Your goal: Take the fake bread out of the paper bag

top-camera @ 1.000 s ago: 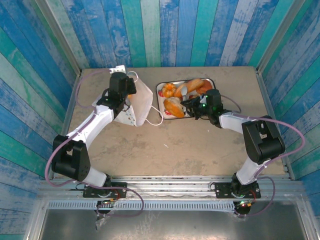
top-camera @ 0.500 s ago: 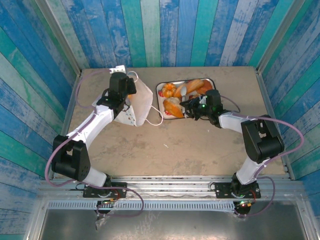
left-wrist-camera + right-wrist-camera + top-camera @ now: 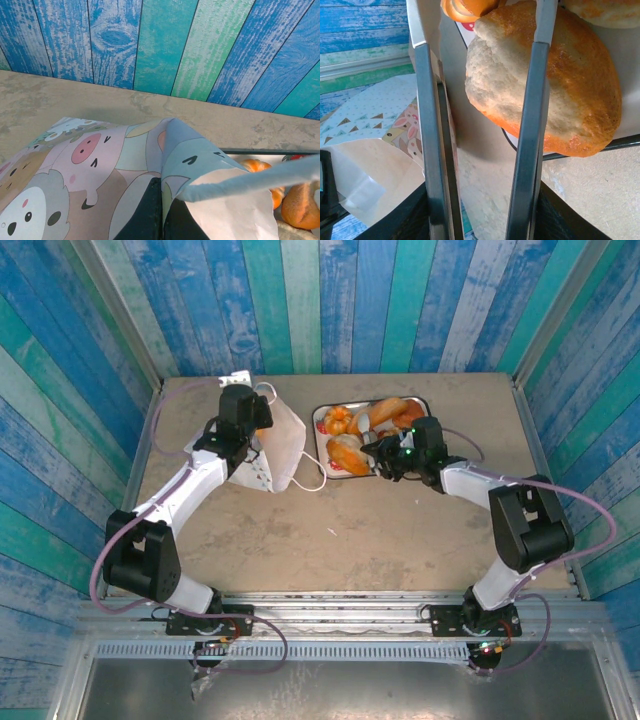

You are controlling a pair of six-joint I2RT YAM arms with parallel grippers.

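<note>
The paper bag (image 3: 275,445) is held up over the table, left of the tray, white with a printed band. My left gripper (image 3: 250,425) is shut on its upper edge. In the left wrist view the dark jaws pinch the cartoon-printed paper bag (image 3: 100,165), and a white cord handle (image 3: 260,177) crosses in front. Several pieces of fake bread (image 3: 385,415) lie in the tray. My right gripper (image 3: 383,455) stands open beside a golden roll (image 3: 347,453) at the tray's near left corner. In the right wrist view the roll (image 3: 570,85) rests on the tray behind the spread fingers (image 3: 427,125).
The white tray (image 3: 322,418) with a dark rim stands at the back middle of the table. Blue and green plank walls close in the back and both sides. A small scrap (image 3: 332,532) lies on the bare tabletop nearer the arm bases.
My right gripper's jaws have spread apart around the golden roll, which stays on the tray, and the right arm's elbow has shifted a little. The left arm and the bag have not moved.
</note>
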